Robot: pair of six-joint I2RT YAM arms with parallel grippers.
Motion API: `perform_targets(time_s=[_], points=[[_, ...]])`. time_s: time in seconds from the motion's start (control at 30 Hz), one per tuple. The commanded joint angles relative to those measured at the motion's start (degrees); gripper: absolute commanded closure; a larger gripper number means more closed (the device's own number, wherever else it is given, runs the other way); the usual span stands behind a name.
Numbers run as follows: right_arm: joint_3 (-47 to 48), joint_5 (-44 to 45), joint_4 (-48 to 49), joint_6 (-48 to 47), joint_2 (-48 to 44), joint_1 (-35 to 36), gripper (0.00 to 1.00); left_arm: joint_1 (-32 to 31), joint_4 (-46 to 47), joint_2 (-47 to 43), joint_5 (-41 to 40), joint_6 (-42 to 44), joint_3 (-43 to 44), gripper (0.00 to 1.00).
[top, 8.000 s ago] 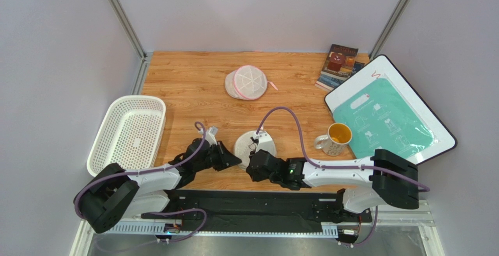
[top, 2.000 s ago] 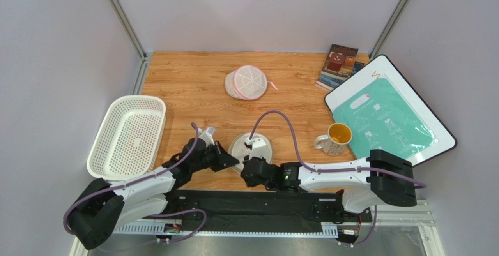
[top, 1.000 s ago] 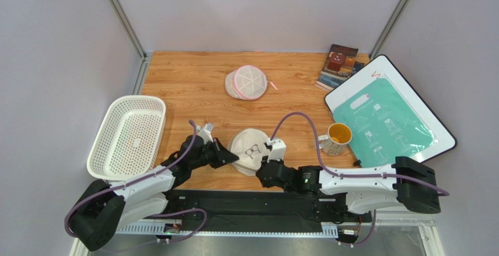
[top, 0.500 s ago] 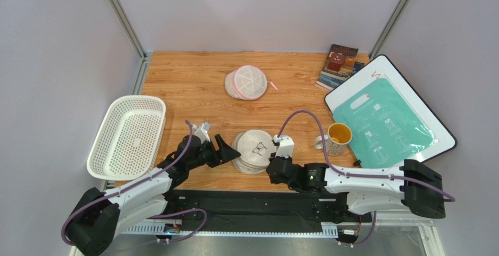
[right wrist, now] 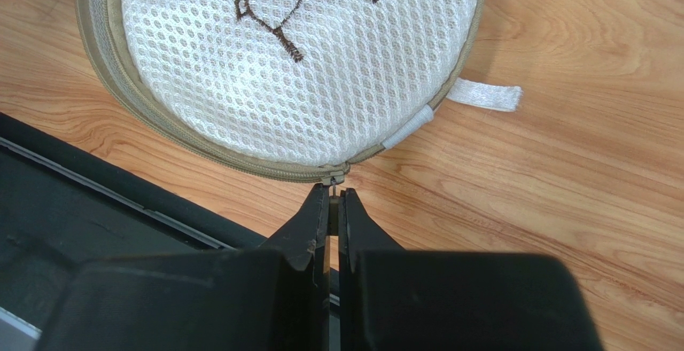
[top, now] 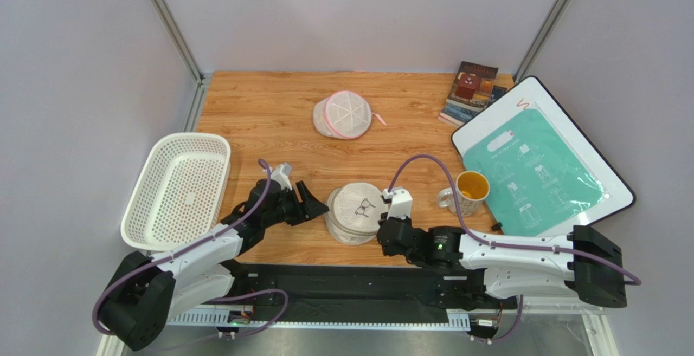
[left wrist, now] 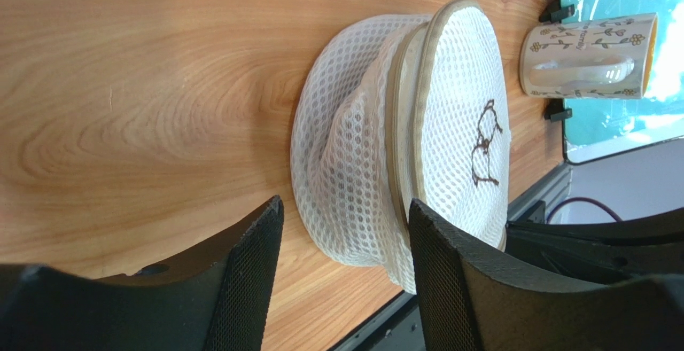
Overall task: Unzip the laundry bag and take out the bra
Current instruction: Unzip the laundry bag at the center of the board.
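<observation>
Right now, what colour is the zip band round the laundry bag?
Tan-beige zip band, clearest in the right wrist view.

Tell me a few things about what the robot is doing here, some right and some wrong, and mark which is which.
1. The right fingers pinch the zip pull at the rim of the laundry bag. True.
2. The left fingers are clamped on the bag. False: they stand spread open at its side.
3. The mug stands left of the bag. False: it stands to its right.
4. A pink-trimmed mesh pouch lies farther back on the table. True.
5. The books sit in the white basket. False: the books lie at the far right corner, well away from the white basket.
</observation>
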Motion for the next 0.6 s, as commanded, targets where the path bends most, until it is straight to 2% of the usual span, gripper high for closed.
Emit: perform_targets(time_s=[0.0,0.1,0.33,0.37,0.5,0.53,0.57], points=[[-0.63,0.65,0.26,-0.62,-0.76,-0.17,1.0,0.74,2.54,2.31,0.21,2.5,3.21,0.36],[-0.81,0.56,0.35,-0.62,-0.76,-0.25,1.0,0.92,2.98,3.62,0.56,2.93,4.17,0.41],[-0.81,-0.05,0.17,-0.53,-1.02,-0.25,0.99,0.83,5.97,6.17,2.49,3.2,3.65,0.68],[-0.72,-0.4,-0.09,-0.53,-1.11,-0.25,0.94,0.83,6.58,6.87,2.93,3.03,3.47,0.72],[-0.02,-0.93,-1.41,-0.79,-1.2,-0.34,0.77,0.92,9.65,9.16,4.87,2.59,3.21,0.81],[0.16,-1.11,-1.76,-0.88,-1.29,-0.25,0.64,0.92,10.1,9.77,5.48,2.5,3.21,0.86],[0.68,-1.19,-2.72,-0.88,-1.46,-0.25,0.55,0.92,10.54,9.95,5.66,2.15,3.12,0.87]])
